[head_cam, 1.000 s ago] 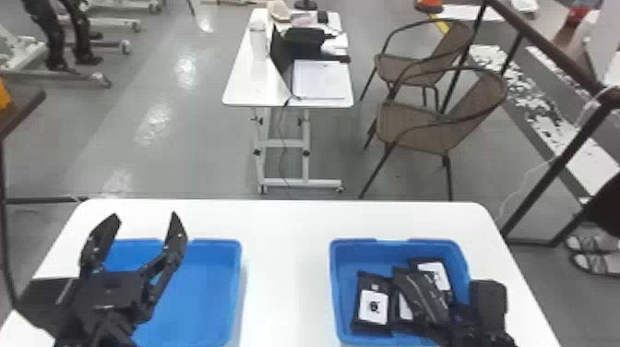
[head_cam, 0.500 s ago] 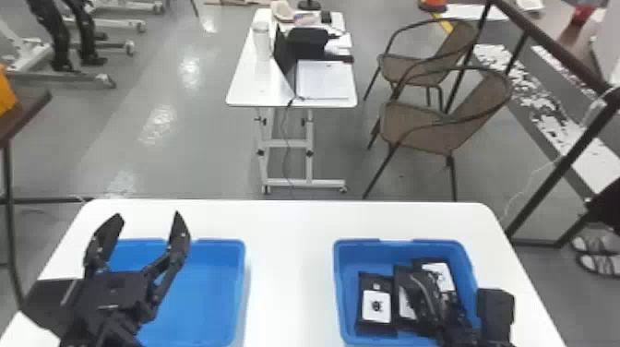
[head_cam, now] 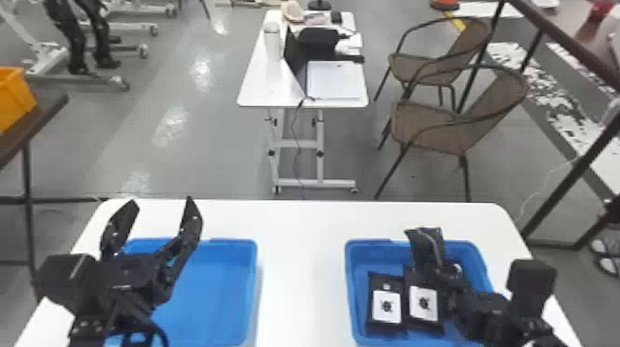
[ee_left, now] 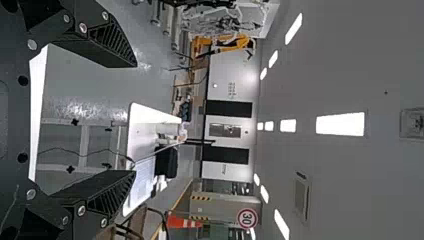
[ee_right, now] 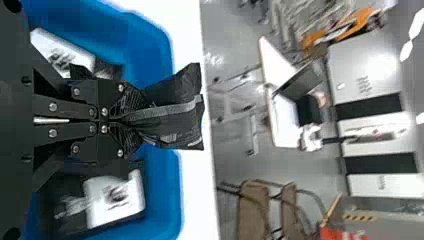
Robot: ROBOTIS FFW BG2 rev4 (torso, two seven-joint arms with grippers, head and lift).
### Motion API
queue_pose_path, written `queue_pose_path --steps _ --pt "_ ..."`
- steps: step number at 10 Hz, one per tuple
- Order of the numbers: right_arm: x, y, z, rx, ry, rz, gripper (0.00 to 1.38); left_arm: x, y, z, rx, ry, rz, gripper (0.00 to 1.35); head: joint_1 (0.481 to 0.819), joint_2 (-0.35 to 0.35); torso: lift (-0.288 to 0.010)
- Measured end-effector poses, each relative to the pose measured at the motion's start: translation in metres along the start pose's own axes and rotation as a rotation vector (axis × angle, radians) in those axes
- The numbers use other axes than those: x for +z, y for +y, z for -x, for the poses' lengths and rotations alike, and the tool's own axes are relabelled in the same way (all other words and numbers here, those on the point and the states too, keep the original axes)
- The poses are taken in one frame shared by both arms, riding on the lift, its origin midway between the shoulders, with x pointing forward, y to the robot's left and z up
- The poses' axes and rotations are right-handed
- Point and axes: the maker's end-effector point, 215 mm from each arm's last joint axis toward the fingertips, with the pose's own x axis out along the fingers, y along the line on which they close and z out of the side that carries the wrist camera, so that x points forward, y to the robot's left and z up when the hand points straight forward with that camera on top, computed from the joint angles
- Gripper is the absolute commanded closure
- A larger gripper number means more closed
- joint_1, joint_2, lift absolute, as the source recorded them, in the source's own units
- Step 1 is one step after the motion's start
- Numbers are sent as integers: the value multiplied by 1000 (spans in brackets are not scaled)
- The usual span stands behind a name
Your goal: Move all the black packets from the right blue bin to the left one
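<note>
My right gripper [head_cam: 432, 262] is shut on a black packet [head_cam: 425, 240], above the far part of the right blue bin [head_cam: 369, 249]. In the right wrist view, the gripper [ee_right: 129, 120] pinches the packet [ee_right: 177, 120] by one end, and the rest sticks out past the fingertips. Two black packets with white labels, one [head_cam: 386, 307] beside the other [head_cam: 423, 303], lie in that bin. Another labelled packet [ee_right: 116, 200] lies by the right gripper. My left gripper [head_cam: 160, 210] stands open over the left blue bin [head_cam: 217, 295]; in the left wrist view the gripper [ee_left: 134, 119] holds nothing.
Both bins stand on a white table [head_cam: 300, 258], with a strip of tabletop between them. Beyond it are a smaller white table [head_cam: 258, 87] with a laptop and papers, brown chairs [head_cam: 433, 124], and an orange bin [head_cam: 14, 99] at the left.
The right gripper has risen from among the packets, with one now in its grasp and lifted up. The left arm has kept its pose over the left bin.
</note>
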Motion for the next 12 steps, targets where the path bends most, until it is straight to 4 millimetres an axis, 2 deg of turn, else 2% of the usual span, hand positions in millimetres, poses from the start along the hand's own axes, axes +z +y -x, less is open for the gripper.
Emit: queue_pose_path --steps 1,2,3,4,6,7,9,12 --pt "45 36 -14 113 -70 48 1268 1 3 -6 7 25 41 282 695 54 0" --pt "82 75 -34 228 -118 128 1268 0 5 -12 9 62 74 282 695 103 0" --pt "101 120 -57 353 -139 191 1268 -5 4 -17 -2 120 114 282 695 154 0" --pt "110 157 -71 451 -144 222 1268 -9 -2 -23 -29 165 167 280 695 190 0" --pt "124 223 -86 596 -156 277 1268 0 -22 -35 -126 195 328 277 695 227 0" --pt "131 246 -86 647 -164 298 1268 4 -36 -39 -192 208 426 282 695 241 0" --pt "147 276 -84 708 -188 319 1268 4 -60 -43 -288 229 604 282 695 246 0" --pt "149 302 -84 758 -184 321 1268 1 -82 -47 -350 218 703 282 695 249 0"
